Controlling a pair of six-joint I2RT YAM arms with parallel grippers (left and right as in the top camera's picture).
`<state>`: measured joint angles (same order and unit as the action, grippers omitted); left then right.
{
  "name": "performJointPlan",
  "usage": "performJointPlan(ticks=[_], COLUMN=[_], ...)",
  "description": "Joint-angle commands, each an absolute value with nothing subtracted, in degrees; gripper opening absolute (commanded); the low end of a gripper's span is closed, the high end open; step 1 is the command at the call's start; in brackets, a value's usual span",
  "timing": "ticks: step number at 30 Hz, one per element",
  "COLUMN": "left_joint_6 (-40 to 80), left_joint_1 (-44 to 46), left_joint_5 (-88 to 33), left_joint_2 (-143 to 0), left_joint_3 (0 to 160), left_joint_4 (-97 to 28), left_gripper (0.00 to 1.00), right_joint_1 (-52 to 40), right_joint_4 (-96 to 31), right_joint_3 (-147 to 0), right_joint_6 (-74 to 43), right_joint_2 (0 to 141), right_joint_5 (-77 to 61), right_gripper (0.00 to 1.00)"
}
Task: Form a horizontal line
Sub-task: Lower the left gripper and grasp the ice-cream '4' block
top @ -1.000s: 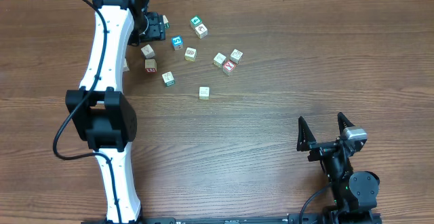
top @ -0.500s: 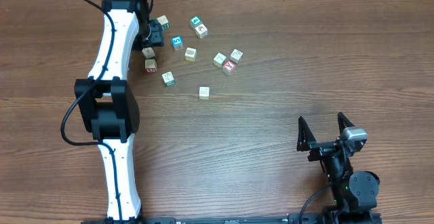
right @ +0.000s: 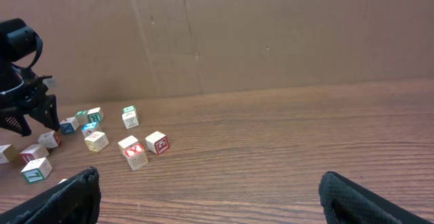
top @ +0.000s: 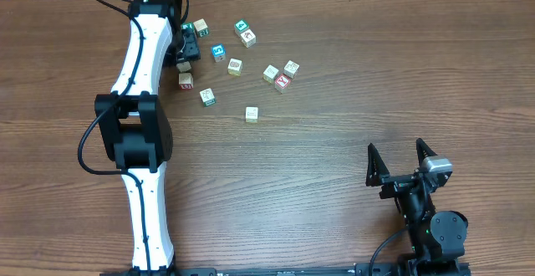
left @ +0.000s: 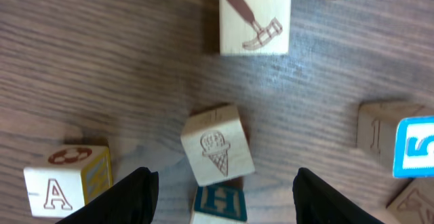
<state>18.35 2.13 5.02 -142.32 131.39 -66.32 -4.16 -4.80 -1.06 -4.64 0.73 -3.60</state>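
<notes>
Left wrist view shows you the left claw (left: 224,178) partly spread, straddling the tilted ice-cream cube (left: 217,151) without touching it; the H cube (left: 218,205) just beside is cut off.

Left gripper (top: 185,50) drawn back over ice-cream cube (left: 217,153), jaws narrowed.

Table (top: 334,142) dark wood-grain, slight sheen. Ice-cream cube (left: 217,153) pale wood, printed face. Left arm (top: 138,50) white glossy plastic. Left gripper (left: 224,176) matt black plastic. Back wall (right: 271,34) matt cardboard.
</notes>
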Motion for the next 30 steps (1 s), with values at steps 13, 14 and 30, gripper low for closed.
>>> performJointPlan(ticks=[13, 14, 30], left_joint_6=[22.35, 22.35, 22.31], left_joint_1=[1.89, 1.89, 1.89], left_joint_5=[6.20, 6.17, 6.22], left_joint_2=[-143.15, -143.15, -143.15], left_joint_3=[126.17, 125.51, 124.64], left_joint_4=[-61.67, -61.14, -58.85], left_gripper=[0.59, 0.59, 0.40], right_joint_1=[-4.10, -4.10, -4.10], right_joint_4=[-4.64, -4.64, -4.64], right_joint_3=[-0.47, -0.47, -0.47], right_joint_6=[-4.43, -4.43, -4.43], right_joint_2=[0.16, 0.16, 0.16], right_joint_5=[-3.11, -3.11, -3.11], right_gripper=[1.00, 1.00, 1.00])
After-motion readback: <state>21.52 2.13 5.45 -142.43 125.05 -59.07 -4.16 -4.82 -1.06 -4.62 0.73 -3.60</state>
